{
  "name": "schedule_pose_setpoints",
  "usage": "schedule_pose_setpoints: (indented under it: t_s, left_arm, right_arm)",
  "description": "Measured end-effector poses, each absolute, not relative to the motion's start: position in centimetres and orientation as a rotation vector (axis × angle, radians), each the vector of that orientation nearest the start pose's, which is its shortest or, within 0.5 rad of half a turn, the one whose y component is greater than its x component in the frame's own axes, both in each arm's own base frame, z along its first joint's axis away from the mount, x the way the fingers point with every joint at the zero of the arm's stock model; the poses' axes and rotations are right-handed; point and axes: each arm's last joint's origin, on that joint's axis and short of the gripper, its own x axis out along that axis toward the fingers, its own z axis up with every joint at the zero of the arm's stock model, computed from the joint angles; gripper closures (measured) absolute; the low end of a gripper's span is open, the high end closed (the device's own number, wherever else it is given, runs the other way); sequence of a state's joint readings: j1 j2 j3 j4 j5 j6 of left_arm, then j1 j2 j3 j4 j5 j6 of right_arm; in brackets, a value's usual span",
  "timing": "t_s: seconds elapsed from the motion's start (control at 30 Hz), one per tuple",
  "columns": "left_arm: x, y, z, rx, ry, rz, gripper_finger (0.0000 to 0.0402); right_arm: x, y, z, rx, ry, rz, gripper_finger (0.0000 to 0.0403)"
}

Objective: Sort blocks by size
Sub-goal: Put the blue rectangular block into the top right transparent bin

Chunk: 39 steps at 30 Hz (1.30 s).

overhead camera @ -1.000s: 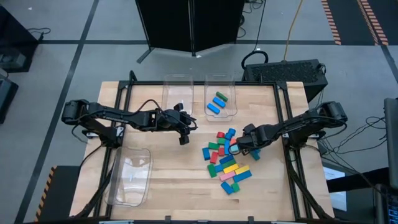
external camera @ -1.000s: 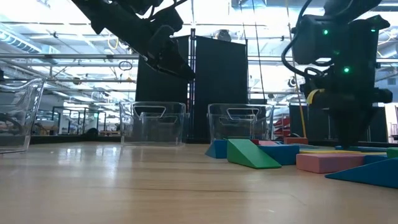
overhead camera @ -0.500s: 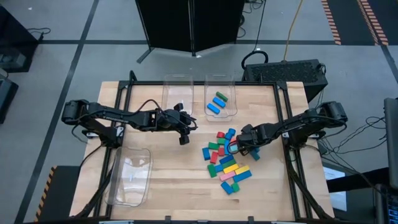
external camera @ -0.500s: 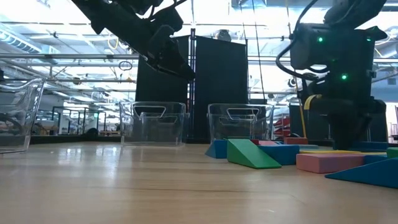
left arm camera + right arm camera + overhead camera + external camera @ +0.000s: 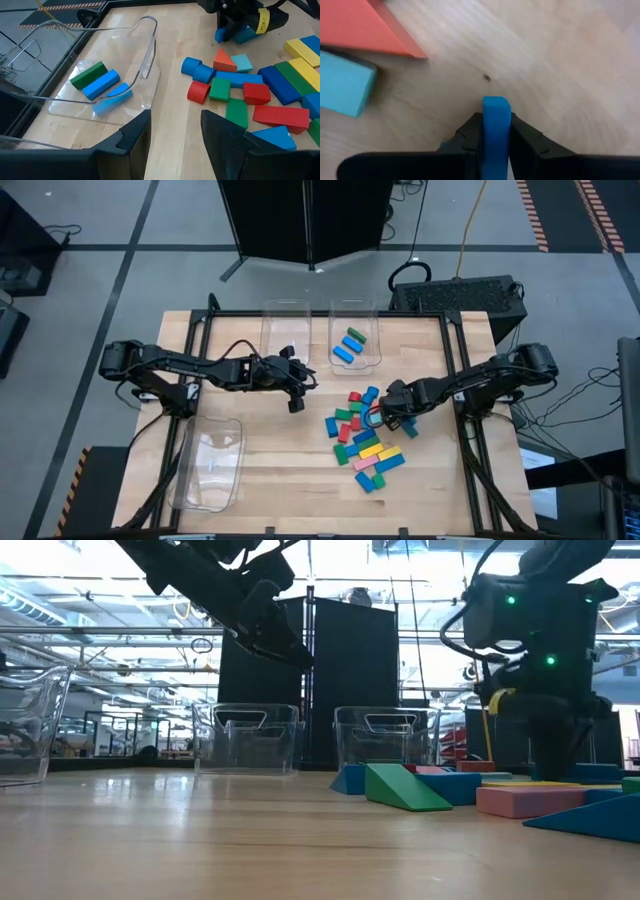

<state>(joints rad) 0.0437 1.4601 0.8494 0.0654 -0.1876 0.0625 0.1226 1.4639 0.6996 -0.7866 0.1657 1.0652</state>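
A: So the right gripper (image 5: 496, 142) was pinching a blue block (image 5: 496, 127) between its fingers, low over the bare wood at the edge of the pile. How should that lift have gone?

B: Straight up, I'd say, until it cleared the orange wedge (image 5: 367, 27) and the cyan block (image 5: 345, 90) lying just beside it. A slanted pull could have nudged them.

A: And the block itself?

B: Thin, bright blue, held on edge with its flat sides against the pads.

A: Farther off?

B: The other blocks (image 5: 362, 442) lay heaped on the table's (image 5: 290, 470) right half. The left gripper (image 5: 295, 390) hung mid-table with its fingers spread, holding nothing. Beyond it, one clear bin (image 5: 355, 340) held two blue blocks and a green one
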Motion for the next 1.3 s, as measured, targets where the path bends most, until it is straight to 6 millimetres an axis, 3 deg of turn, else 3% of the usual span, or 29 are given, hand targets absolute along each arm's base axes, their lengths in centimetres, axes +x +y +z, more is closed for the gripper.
schedule_pose_setpoints:
  t_s: [0.4, 0.67, 1.0, 1.13, 1.3]
  left_arm:
    - [30.8, 1.9, 22.5, 0.103, 0.551, 0.212, 0.0228]
    - [30.7, 1.9, 22.3, 0.099, 0.566, 0.212, 0.0228]
    - [30.4, 1.9, 22.0, 0.06, 0.608, 0.223, 0.0228]
    - [30.5, 1.9, 22.0, 0.056, 0.603, 0.224, 0.0228]
    - [30.5, 1.9, 22.1, 0.057, 0.598, 0.224, 0.0228]
  right_arm:
    - [24.9, 1.3, 18.9, 0.571, 1.189, -0.715, 0.0354]
    - [27.2, -0.5, 23.0, 0.524, 1.069, -0.664, 0.0353]
    - [28.8, -6.4, 27.8, 0.444, 0.842, -0.729, 0.0352]
    - [28.8, -9.5, 27.9, 0.458, 0.785, -0.763, 0.0352]
    - [28.9, -13.0, 26.6, 0.487, 0.786, -0.809, 0.0352]
